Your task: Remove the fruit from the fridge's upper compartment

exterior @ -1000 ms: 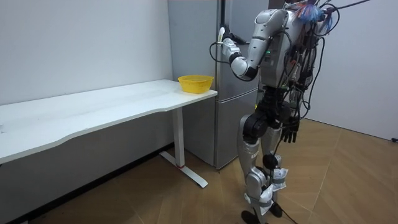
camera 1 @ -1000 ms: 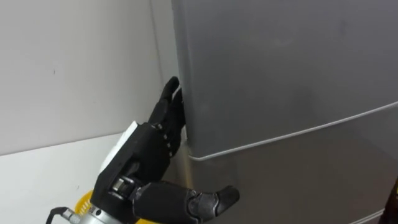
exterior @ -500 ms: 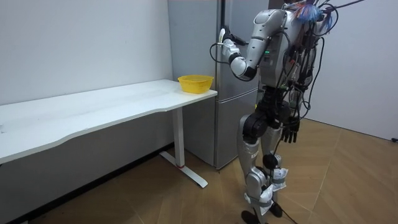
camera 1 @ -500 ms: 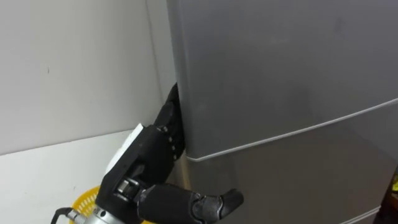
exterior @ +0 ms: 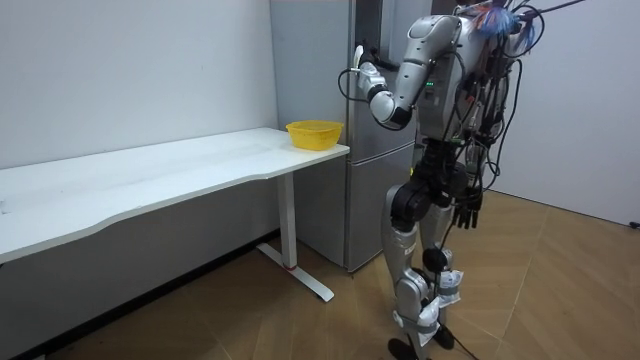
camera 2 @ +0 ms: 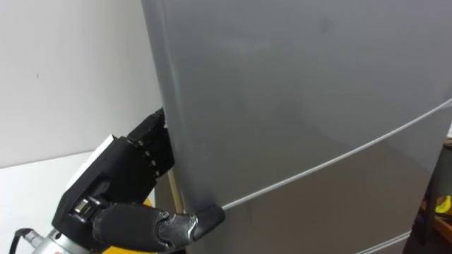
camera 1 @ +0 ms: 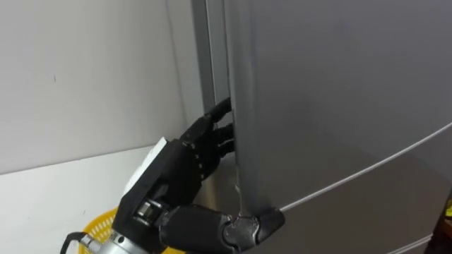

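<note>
I stand in front of the grey fridge (exterior: 368,190), next to the white table's end. The upper fridge door (camera 1: 339,92) stands slightly ajar, its left edge swung out from the fridge body (camera 1: 203,49). My left hand (camera 1: 176,176) grips that edge: the fingers (camera 1: 217,121) hook behind it and the thumb (camera 1: 263,223) presses on the door's front at its lower corner. The fingertips are hidden behind the edge. Nothing of the fridge's inside shows. My right hand (exterior: 466,212) hangs at my side with relaxed fingers.
The lower fridge door (camera 1: 381,212) is closed. A yellow bowl (exterior: 314,133) sits on the white table (exterior: 180,170) beside the fridge, just below my left arm. A white wall runs behind the table. Wooden floor lies around me.
The upper door's left edge has swung outward, opening a narrow gap. My left hand has moved with it, fingers now deeper behind the edge and thumb on the door's corner.
</note>
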### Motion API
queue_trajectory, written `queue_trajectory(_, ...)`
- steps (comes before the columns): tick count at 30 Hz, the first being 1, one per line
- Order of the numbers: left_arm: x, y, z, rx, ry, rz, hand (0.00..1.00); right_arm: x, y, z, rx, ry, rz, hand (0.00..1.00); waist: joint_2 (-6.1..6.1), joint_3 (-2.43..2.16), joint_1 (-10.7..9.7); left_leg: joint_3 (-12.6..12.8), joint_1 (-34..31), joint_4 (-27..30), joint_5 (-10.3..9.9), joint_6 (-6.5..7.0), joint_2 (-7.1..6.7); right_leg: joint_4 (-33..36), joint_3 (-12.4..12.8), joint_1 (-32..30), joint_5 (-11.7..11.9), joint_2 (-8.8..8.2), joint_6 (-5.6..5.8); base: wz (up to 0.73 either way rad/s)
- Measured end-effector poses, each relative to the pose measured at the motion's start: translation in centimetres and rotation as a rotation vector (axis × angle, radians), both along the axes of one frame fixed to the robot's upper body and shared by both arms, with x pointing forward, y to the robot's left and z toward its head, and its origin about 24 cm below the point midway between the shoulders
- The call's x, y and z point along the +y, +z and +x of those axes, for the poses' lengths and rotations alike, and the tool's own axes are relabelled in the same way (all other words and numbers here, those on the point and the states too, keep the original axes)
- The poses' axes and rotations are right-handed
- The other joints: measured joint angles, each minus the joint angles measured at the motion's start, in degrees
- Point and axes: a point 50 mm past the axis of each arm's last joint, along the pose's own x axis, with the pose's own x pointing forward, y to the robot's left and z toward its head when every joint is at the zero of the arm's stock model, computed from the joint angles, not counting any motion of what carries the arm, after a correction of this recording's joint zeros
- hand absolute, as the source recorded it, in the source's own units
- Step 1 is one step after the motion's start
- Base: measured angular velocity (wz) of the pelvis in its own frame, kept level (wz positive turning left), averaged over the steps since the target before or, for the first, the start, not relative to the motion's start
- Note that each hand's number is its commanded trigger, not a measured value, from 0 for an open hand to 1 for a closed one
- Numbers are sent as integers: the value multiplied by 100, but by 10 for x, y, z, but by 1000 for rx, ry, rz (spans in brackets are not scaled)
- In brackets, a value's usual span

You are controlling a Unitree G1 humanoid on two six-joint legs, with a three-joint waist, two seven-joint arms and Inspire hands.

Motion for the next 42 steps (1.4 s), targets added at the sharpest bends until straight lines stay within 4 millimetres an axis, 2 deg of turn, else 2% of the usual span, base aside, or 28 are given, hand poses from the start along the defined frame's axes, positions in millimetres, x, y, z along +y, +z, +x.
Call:
queue_trajectory(23, -3, -3, -1, 18, -45, 25, 0, -6, 1, -3, 14, -1, -16, 0, -19, -26, -58, 18, -2, 63, 0, 0, -5, 6, -36, -2, 10, -16, 15, 1)
queue_trajectory(26, -4, -3, -1, 18, -65, 22, 0, -6, 1, -2, 13, 0, -14, 0, -20, -30, -55, 75, -28, 79, 0, 0, 0, 4, -44, -14, 13, -18, 18, 4)
queue_trajectory(31, -8, -3, -2, 24, -100, 2, 0, -7, 2, -1, 10, 1, -17, 0, -4, -48, -59, 327, -21, 85, 0, 0, 14, -9, -32, -25, 44, -29, 40, -1)
queue_trajectory(35, -10, -2, -2, 25, -115, -9, 0, -7, 2, 0, -2, 10, -14, 0, 8, -55, -112, 344, -22, 83, 0, 1, 8, -10, -16, -18, 74, -41, 57, -2)
queue_trajectory(42, -11, -2, -3, 35, -145, -25, 0, -7, 2, 2, -14, 13, -12, 0, 26, -37, -193, 530, -29, 73, 2, 6, 4, -5, 99, -85, 94, -51, 90, -6)
